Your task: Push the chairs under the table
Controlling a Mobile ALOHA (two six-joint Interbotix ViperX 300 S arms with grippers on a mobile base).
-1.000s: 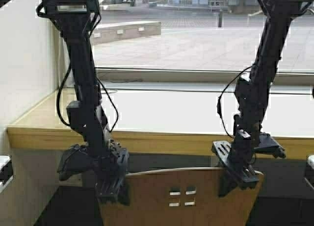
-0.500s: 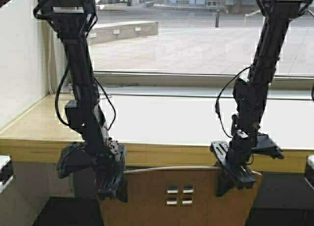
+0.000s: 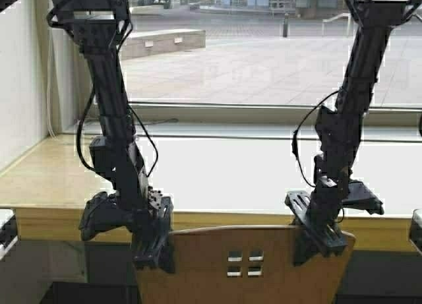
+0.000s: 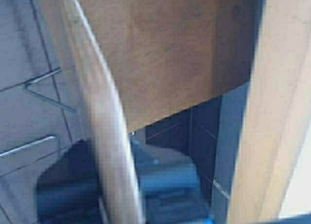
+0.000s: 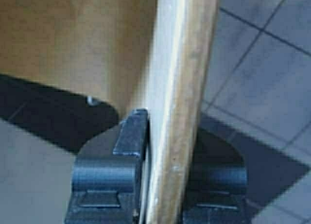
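Observation:
A light tan plywood chair (image 3: 264,264) with a four-square cutout stands at the bottom of the high view, its backrest just below the table's wood edge. The table (image 3: 59,179) has a glossy pale top running along the window. My left gripper (image 3: 153,248) is shut on the left side of the backrest; the backrest's edge (image 4: 102,122) fills the left wrist view. My right gripper (image 3: 321,239) is shut on the right side, a finger on each face of the backrest edge (image 5: 182,112).
A large window sill (image 3: 264,113) runs behind the table, with a paved yard outside. A pale wall (image 3: 20,86) stands at the left. Grey floor tiles (image 5: 262,78) lie under the chair. Chrome legs (image 4: 43,88) show in the left wrist view.
The robot has driven forward: the table edge has slid down the high view and nearer to the chair's backrest. Both grippers hold the same spots on the chair.

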